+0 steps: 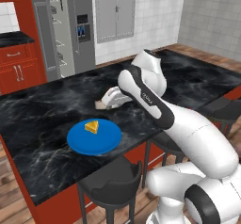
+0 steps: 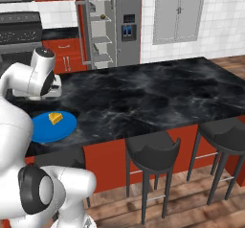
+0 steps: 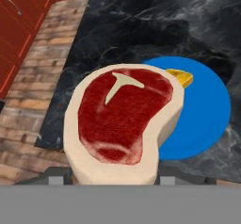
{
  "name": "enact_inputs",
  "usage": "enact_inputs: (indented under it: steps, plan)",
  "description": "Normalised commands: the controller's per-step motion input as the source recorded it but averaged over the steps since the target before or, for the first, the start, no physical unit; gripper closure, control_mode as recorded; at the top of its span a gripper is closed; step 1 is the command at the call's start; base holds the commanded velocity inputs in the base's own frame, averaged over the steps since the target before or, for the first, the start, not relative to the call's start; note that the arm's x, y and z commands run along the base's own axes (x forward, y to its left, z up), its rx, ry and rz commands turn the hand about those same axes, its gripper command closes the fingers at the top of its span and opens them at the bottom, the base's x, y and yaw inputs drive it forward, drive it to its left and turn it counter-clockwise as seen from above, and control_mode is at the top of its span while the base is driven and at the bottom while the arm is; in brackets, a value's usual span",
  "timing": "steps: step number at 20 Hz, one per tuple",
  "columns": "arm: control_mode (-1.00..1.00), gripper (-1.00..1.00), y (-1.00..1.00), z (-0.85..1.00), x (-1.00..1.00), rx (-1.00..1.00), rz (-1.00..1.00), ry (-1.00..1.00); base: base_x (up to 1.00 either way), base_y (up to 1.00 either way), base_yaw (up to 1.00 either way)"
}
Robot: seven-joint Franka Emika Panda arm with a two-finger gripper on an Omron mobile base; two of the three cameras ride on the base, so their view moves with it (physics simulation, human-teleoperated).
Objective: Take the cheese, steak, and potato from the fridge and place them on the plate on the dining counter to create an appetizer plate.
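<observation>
My gripper [image 3: 112, 177] is shut on the steak [image 3: 122, 119], a raw-red slab with a pale tan rim and a white mark. In the left base view the gripper [image 1: 101, 104] hangs low over the dining counter [image 1: 42, 110], just behind the blue plate [image 1: 101, 143]. The cheese [image 1: 92, 126] lies on the plate as a small yellow-orange wedge. From the hand view the plate [image 3: 202, 115] and cheese [image 3: 181, 78] sit partly behind the steak. The fridge [image 2: 125, 26] stands open at the back, and a small olive-brown potato [image 2: 102, 16] rests on one of its shelves.
Dark stools [image 2: 150, 153] stand along the counter's near side, one [image 1: 110, 183] right under the plate's edge. Red cabinets [image 1: 16, 63] and a stove [image 2: 19, 30] line the far wall. The marble top [image 2: 158, 93] stretches bare to the right of the plate.
</observation>
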Motion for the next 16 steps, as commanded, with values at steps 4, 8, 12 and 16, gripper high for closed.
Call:
enact_inputs:
  steps: [4, 8, 12, 16]
  plan:
    - [-1.00, 1.00, 0.28, -0.41, 0.27, -0.04, 0.00, 0.09, 0.00, 0.00, 0.00]
    - [-1.00, 1.00, 0.23, -0.39, 0.15, -0.05, 0.00, 0.09, 0.00, 0.00, 0.00]
    - [-1.00, 1.00, 0.23, -0.40, 0.11, -0.06, 0.00, 0.04, 0.00, 0.00, 0.00]
    - [-1.00, 1.00, 0.21, -0.42, 0.15, -0.06, 0.00, 0.00, 0.00, 0.00, 0.00]
